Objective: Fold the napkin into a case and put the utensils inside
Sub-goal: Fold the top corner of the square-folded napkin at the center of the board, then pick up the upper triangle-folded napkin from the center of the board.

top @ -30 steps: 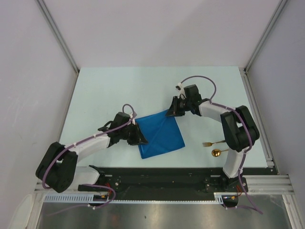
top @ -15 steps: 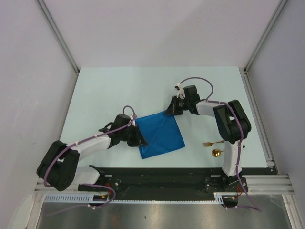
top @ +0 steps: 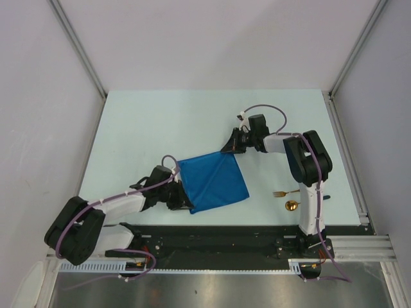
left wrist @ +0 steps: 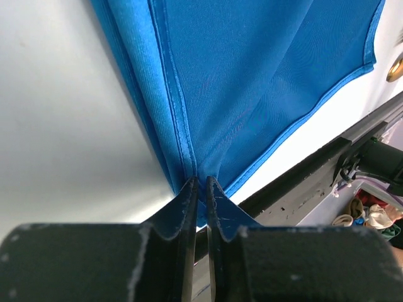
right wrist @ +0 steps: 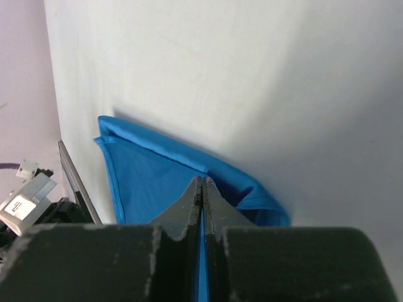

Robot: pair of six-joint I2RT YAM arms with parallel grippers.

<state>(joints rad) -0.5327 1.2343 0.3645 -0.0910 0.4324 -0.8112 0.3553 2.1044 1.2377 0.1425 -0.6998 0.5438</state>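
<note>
Pinching the napkin [top: 215,183] at its near-left corner, the left gripper [top: 184,199] is clamped tight on cloth. The right gripper [top: 229,149] clamps the far-right corner.

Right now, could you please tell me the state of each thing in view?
napkin: doubled over, pinched at two corners.
left tool: shut on napkin's near-left corner.
right tool: shut on napkin's far corner.
fork: lying loose, right of napkin.
spoon: lying loose beside fork.

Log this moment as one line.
phase: folding napkin | left gripper: shut on near corner | right gripper: shut on far corner | fork, spoon: on table, right of napkin
</note>
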